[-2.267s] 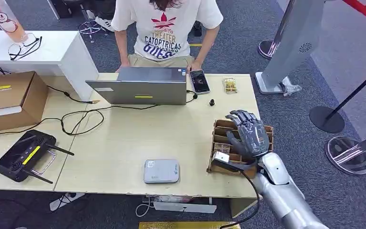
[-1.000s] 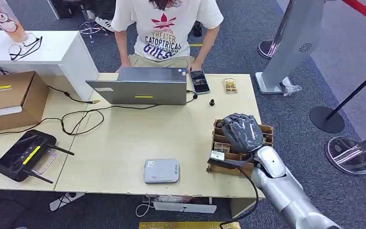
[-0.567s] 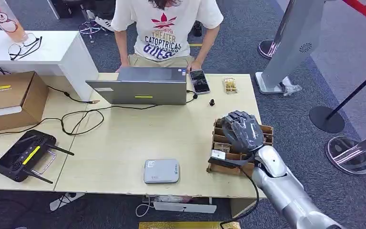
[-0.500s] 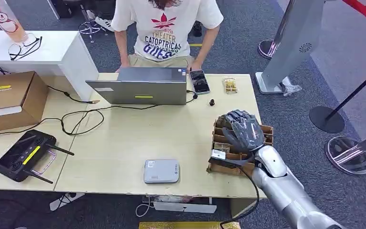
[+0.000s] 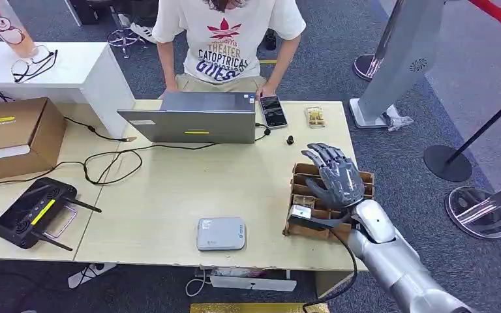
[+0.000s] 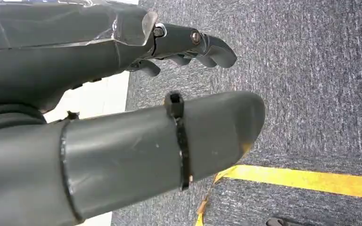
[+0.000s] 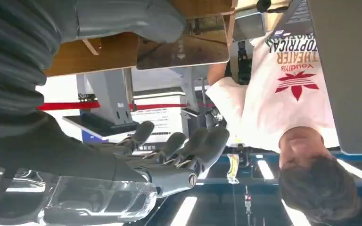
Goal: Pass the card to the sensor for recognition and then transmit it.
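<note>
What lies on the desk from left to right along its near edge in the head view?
Black controller with antennas → grey sensor box → wooden card rack → right hand, open above the rack.

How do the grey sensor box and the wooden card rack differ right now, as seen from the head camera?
The sensor box is a flat, closed grey slab near the table's front edge; the card rack is brown, slotted and open-topped, at the table's right side. Nothing is over the sensor box, while the right hand hovers open over the card rack. Both sit on the table.
</note>
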`<state>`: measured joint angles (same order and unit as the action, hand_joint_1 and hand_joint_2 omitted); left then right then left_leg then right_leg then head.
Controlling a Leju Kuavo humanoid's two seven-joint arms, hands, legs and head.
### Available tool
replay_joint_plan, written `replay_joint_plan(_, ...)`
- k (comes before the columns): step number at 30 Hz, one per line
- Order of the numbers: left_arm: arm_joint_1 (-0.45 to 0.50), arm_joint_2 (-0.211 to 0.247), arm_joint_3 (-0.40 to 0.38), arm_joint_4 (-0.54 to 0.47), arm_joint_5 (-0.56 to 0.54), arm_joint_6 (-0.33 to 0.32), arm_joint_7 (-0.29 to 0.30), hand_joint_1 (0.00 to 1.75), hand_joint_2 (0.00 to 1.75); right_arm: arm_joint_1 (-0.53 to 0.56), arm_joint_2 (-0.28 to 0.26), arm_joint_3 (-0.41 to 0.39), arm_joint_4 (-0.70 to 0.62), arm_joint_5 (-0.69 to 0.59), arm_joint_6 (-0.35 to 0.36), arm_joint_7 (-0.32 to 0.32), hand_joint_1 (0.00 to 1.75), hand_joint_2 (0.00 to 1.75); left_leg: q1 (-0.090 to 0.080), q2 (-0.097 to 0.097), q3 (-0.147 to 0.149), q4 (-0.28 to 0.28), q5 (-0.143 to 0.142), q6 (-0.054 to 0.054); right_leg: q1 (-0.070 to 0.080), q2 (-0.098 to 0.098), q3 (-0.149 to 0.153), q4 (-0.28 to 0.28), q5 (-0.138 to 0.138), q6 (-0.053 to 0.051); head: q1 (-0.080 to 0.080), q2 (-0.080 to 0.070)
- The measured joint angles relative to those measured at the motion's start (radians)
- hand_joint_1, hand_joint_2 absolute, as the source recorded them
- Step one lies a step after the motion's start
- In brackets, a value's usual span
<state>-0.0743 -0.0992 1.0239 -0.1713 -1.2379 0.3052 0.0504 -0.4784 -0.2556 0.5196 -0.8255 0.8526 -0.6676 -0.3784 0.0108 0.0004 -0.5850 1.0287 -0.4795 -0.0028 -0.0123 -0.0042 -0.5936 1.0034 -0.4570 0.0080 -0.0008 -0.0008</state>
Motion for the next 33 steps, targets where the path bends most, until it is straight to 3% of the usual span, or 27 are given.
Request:
replay_joint_plan(2, 0.0, 0.001, 0.0, 0.0, 0.0, 0.0, 0.0, 0.0, 0.0, 0.0, -0.003, 0.002, 0.0, 0.0, 0.0, 0.001, 0.94, 1.75, 0.0, 0.0, 0.0, 0.0, 0.0, 0.0, 0.0, 0.0, 0.0, 0.0, 0.0, 0.0, 0.0, 0.0)
replay_joint_plan(9, 0.0, 0.001, 0.0, 0.0, -0.001, -0.001, -0.001, 0.0, 0.0, -0.001, -0.011, 0.008, -0.001, 0.0, 0.001, 0.001, 0.98, 1.75, 0.0, 0.0, 0.0, 0.0, 0.0, 0.0, 0.0, 0.0, 0.0, 0.0, 0.0, 0.0, 0.0, 0.0)
replay_joint_plan(20, 0.0, 0.001, 0.0, 0.0, -0.004, 0.0, -0.003, 0.0, 0.0, -0.008, -0.016, 0.022, 0.0, -0.017, 0.006, 0.01, 0.86, 1.75, 0.0, 0.0, 0.0, 0.0, 0.0, 0.0, 0.0, 0.0, 0.0, 0.0, 0.0, 0.0, 0.0, 0.0)
replay_joint_plan(33, 0.0, 0.001, 0.0, 0.0, -0.007, 0.002, -0.003, 0.0, 0.0, -0.025, -0.021, 0.039, 0.008, -0.033, 0.025, 0.01, 0.91, 1.75, 0.0, 0.0, 0.0, 0.0, 0.0, 0.0, 0.0, 0.0, 0.0, 0.0, 0.0, 0.0, 0.0, 0.0)
